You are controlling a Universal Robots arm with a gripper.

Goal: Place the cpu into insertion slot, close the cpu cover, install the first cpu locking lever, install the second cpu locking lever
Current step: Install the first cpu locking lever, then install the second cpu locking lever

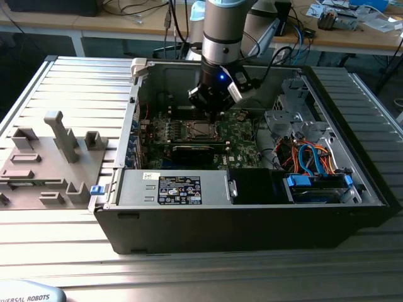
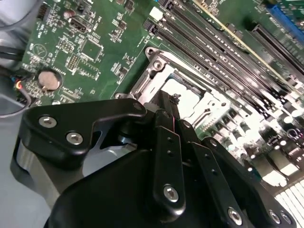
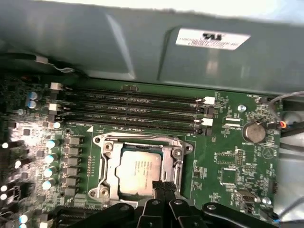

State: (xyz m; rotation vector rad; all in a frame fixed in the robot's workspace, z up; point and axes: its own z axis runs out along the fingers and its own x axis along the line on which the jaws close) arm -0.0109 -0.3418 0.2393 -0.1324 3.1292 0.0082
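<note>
Silver-grey cpu [image 3: 141, 172] seated flat under cpu cover [image 3: 110, 164], tool [image 3: 164, 186] fingers together.

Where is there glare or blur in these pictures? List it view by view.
Second wrist view: bright glare washes out the cpu and the board's edge beside it; the tool up close is soft. First wrist view: mild blur overall, a bright patch on the capacitors, the cpu readable. Exterior view: evenly lit, the case interior shadowed.
</note>
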